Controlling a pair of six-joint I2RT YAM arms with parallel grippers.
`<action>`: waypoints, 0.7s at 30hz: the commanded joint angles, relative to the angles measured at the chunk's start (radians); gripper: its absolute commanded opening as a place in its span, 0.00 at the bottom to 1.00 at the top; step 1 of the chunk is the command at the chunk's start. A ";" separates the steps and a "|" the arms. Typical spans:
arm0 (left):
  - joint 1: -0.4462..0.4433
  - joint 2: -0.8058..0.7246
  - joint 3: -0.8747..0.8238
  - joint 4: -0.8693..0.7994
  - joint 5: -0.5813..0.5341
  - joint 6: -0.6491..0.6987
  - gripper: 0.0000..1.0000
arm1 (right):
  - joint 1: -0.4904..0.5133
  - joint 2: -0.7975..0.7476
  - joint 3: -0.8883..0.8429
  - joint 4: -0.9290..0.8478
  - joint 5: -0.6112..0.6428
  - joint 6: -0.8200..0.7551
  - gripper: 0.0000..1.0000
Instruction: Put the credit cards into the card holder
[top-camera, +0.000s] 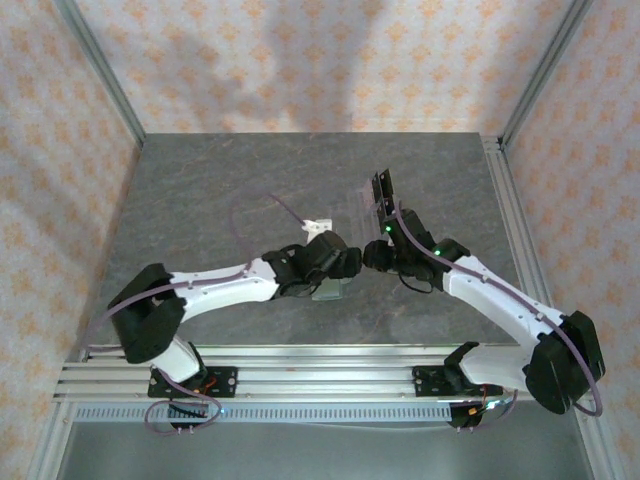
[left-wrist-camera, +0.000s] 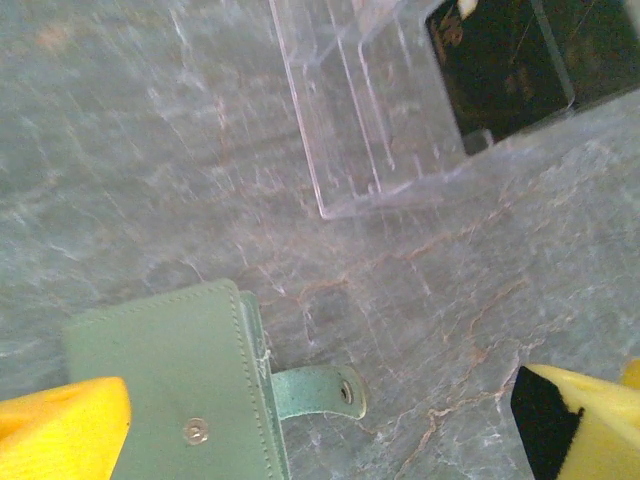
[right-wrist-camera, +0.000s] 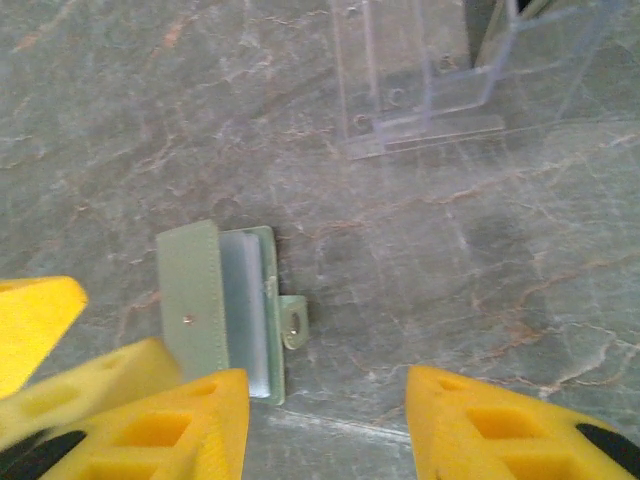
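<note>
1. Top: wallet (top-camera: 330, 292) mid-table (top-camera: 200, 200), toward near edge, under left gripper (top-camera: 335, 278); right gripper (top-camera: 376, 257) just beside; black cards (top-camera: 381, 192) in clear stand (top-camera: 362, 208) farther back.
2. Left wrist: fingers (left-wrist-camera: 60, 430) wide apart, one at wallet corner; tab (left-wrist-camera: 320, 390) sticking out.
3. Right wrist: fingers (right-wrist-camera: 500, 420) partly open, nothing held; wallet ajar, pale inside showing.

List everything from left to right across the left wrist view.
Yellow foam finger at the left edge → sage-green folding leather wallet → clear plastic card stand → black rectangular card → yellow foam finger with a black pad at the right edge.
</note>
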 joint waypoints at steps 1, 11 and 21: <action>0.027 -0.107 0.055 -0.065 -0.068 0.022 1.00 | 0.011 0.020 0.029 -0.002 -0.067 -0.008 0.45; 0.134 -0.235 -0.074 -0.378 -0.195 -0.001 1.00 | 0.127 0.226 0.164 0.062 -0.143 -0.014 0.40; 0.135 -0.228 -0.240 -0.355 -0.161 -0.030 1.00 | 0.169 0.422 0.254 0.145 -0.158 -0.012 0.33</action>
